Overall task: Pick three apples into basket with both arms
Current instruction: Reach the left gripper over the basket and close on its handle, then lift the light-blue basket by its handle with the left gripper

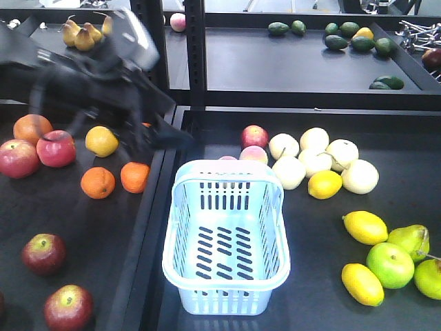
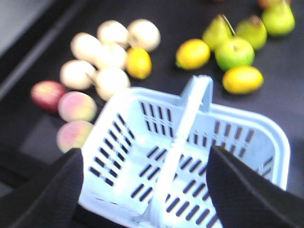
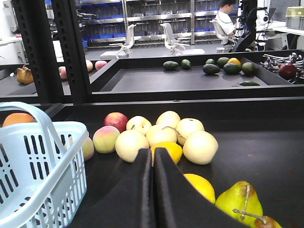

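Note:
Two dark maroon apples (image 1: 43, 253) (image 1: 67, 307) lie at the front of the left tray; a third is not clearly in view. The pale blue basket (image 1: 180, 207) stands empty in the middle, handle up; it also shows in the left wrist view (image 2: 266, 137) and the right wrist view (image 3: 71, 142). My left gripper (image 1: 162, 134) is blurred, above the divider behind and to the left of the basket. In the left wrist view it (image 2: 142, 190) is open and empty over the basket. My right gripper (image 3: 153, 159) is shut and empty, low over the right tray beside the basket.
Two pinkish-red apples (image 1: 56, 148) and oranges (image 1: 98, 183) lie in the left tray. Pale pears (image 1: 315, 162), lemons (image 1: 364, 226) and green apples (image 1: 390, 265) lie in the right tray. A raised divider (image 1: 141, 234) splits the trays. Black posts (image 1: 195, 48) stand behind.

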